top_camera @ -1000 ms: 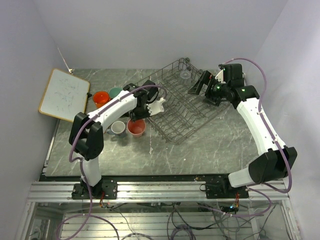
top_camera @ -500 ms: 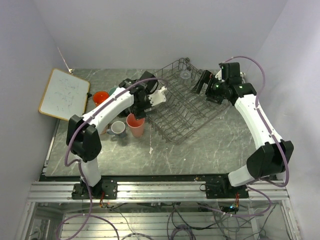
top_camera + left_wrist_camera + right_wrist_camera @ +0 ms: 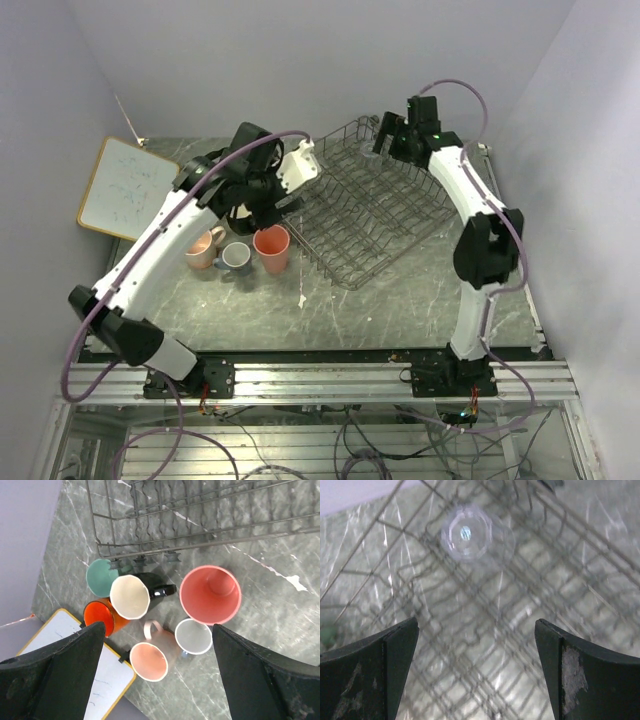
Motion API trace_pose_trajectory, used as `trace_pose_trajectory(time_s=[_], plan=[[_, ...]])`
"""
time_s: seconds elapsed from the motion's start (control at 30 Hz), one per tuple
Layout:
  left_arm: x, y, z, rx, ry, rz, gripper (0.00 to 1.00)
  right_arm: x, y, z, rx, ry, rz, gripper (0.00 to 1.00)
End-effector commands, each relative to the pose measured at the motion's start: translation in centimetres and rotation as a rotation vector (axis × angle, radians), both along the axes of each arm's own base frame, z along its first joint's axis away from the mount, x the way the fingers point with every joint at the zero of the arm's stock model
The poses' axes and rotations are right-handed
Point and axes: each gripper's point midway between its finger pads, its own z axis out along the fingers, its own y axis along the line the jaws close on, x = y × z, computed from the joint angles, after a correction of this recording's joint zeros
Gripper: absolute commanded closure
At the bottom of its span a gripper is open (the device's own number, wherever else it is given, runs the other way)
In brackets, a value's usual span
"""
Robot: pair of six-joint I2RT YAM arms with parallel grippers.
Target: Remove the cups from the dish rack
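Thin grey metal wire with a dull sheen is noted for the dish rack point(image 3: 370, 210). The table point(image 3: 280, 645) is seen as smooth, white-veined grey marble, faintly reflective. The clear glass point(image 3: 467, 532) is transparent. The black mug point(image 3: 156, 584) is recorded as glossy outside, the tall pink tumbler point(image 3: 210, 595) as smooth and matt. The whiteboard point(image 3: 110, 680) is framed in light wood.

clear glass point(image 3: 467, 532) blurred in right wrist view, dish rack point(image 3: 200, 515) cut off by left wrist view's top edge
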Motion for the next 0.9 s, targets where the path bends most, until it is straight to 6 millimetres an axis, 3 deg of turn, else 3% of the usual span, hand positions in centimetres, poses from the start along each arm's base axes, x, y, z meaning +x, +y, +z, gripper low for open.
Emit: trace_pose_trajectory(time_s=[0.0,0.17,0.27,0.57,0.87], plan=[[-2.5,0.4,-0.2,-0.077,0.047,0.014,0.01,4.7,1.9,-0.3,-0.128,-0.079,0.01,0.0],[-3.7,0.5,-0.4,-0.125,0.067,0.029,0.01,7.8,3.6,-3.0,-0.24,-0.078,0.012,0.0],[-4.6,0.3,-0.5,-0.159,0.08,0.014,0.01,9.0,3.4,-4.4,-0.3,-0.098,-0.005,0.0],[-6.6,0.8,-0.9,-0.166,0.108,-0.028,0.01,10.3,2.2,-7.8,-0.447,-0.116,-0.027,0.0],[-6.4,0.2,0.4,-0.201,0.094,-0.045,0.01,12.3,2.7,-10.2,-0.487,-0.149,0.018,0.0]])
